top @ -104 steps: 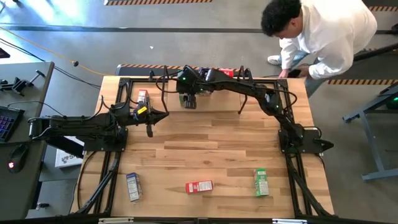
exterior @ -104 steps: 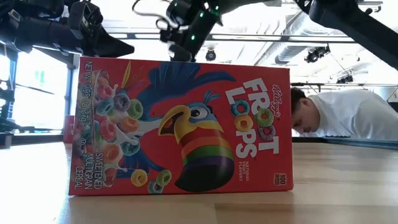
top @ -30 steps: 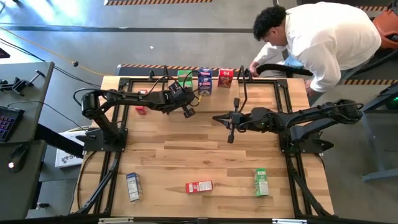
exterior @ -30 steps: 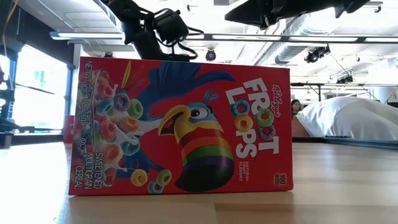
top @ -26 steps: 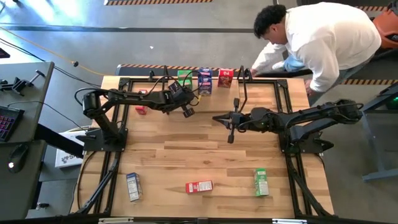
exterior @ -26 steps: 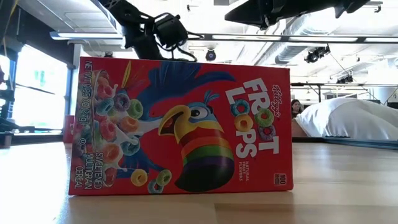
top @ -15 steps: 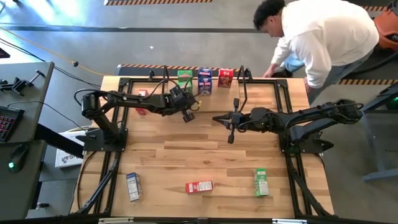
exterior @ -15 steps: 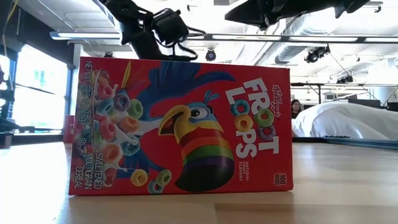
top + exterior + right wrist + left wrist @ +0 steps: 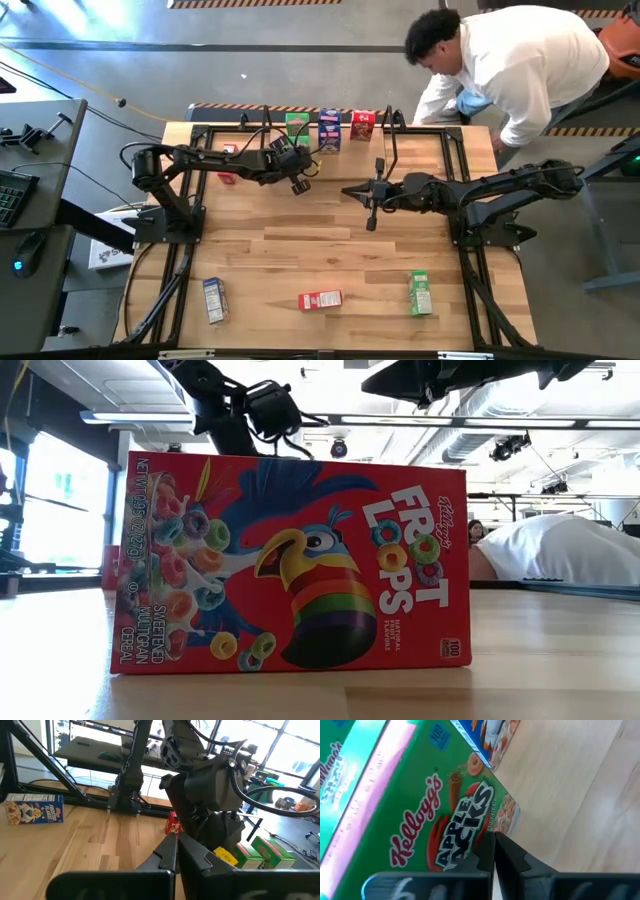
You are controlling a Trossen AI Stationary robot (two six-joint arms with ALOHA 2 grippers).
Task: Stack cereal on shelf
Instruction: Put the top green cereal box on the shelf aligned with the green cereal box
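Note:
Green [image 9: 296,125], blue [image 9: 328,128] and red [image 9: 362,124] cereal boxes stand in a row at the far edge, between the shelf's black hoops [image 9: 388,150]. My left gripper [image 9: 298,178] is shut with nothing between its fingers [image 9: 494,845], close in front of the green Apple Jacks box [image 9: 435,815]. I cannot tell whether it touches the box. My right gripper [image 9: 366,196] is shut and empty [image 9: 176,840] above the table's middle, pointing at the left arm. Another red box [image 9: 228,160] sits behind the left arm.
A blue box [image 9: 214,298], a red Froot Loops box [image 9: 321,299] and a green box [image 9: 420,293] lie near the front edge. The red one fills the low view [image 9: 290,560]. A person in white [image 9: 520,60] leans over the far right corner.
The person at the far right corner has shifted their upper body. Both arms have clearly moved.

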